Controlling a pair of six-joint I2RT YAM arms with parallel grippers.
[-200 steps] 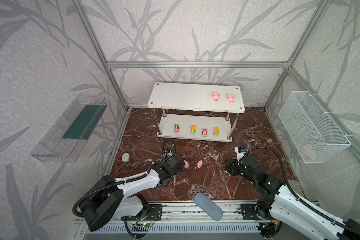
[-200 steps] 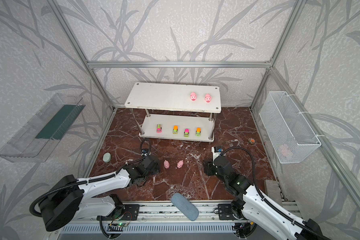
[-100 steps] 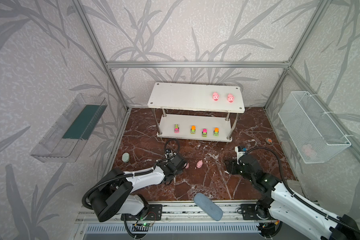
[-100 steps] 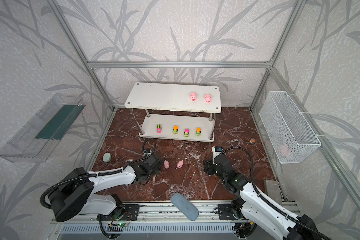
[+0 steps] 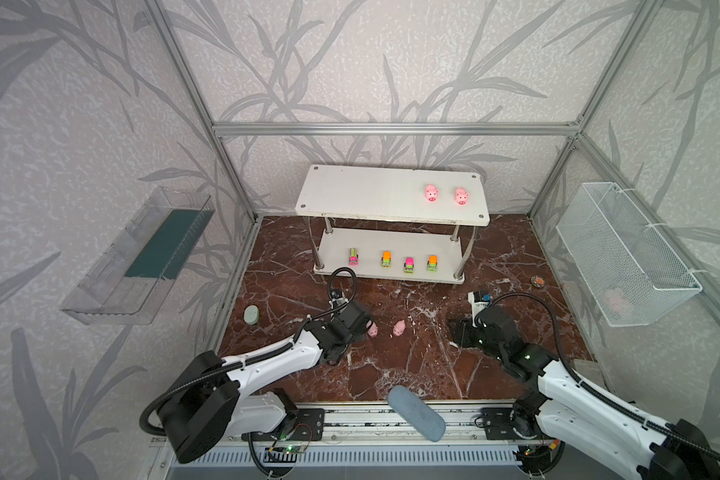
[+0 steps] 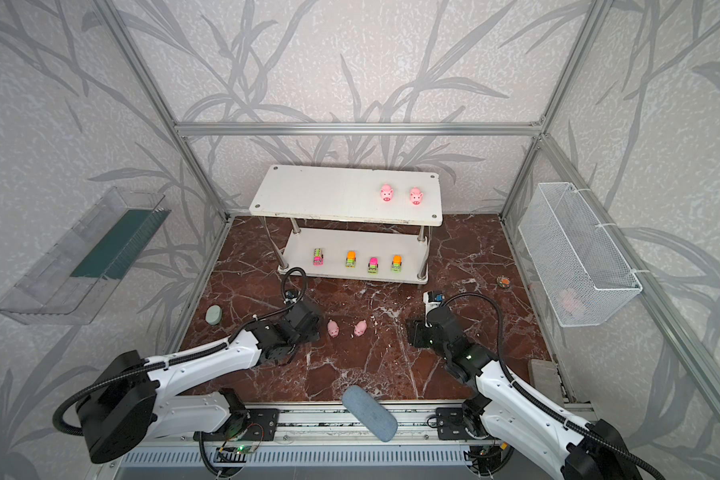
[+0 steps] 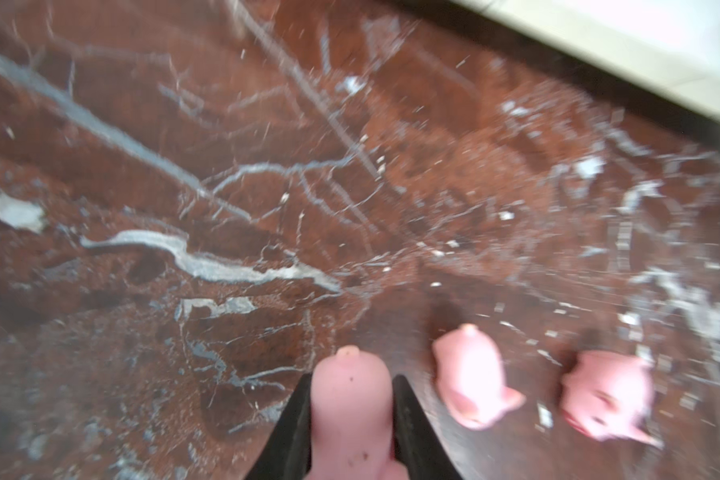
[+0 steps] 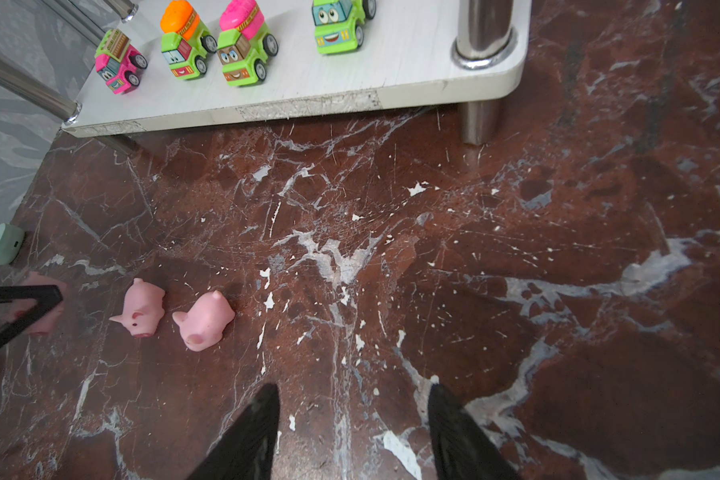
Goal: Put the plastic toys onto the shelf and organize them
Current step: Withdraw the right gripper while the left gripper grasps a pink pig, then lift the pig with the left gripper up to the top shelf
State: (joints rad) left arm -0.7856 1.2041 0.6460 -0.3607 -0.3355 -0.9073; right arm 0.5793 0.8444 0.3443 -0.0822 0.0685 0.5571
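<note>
My left gripper [image 7: 353,378] is shut on a pink pig [image 7: 352,415] low over the marble floor; in both top views that pig is hidden under the gripper [image 5: 360,323]. Two more pigs [image 5: 372,330] [image 5: 399,328] lie loose on the floor just to its right, also seen in the right wrist view [image 8: 140,309] [image 8: 204,318]. The white shelf [image 5: 371,191] holds two pigs [image 5: 432,193] [image 5: 461,195] on its top board and several green trucks [image 5: 386,259] in a row on its lower board. My right gripper [image 8: 353,388] is open and empty over bare floor.
A pale-green oval object [image 5: 251,314] lies by the left wall. A blue-grey pad [image 5: 416,411] sits at the front edge. A clear wall tray [image 5: 138,257] hangs on the left and a wire-mesh basket [image 5: 624,253] on the right. A small orange item [image 5: 538,281] lies on the floor at the right.
The left gripper has risen a little and its jaws have shut on a pig. The right arm has barely shifted.
</note>
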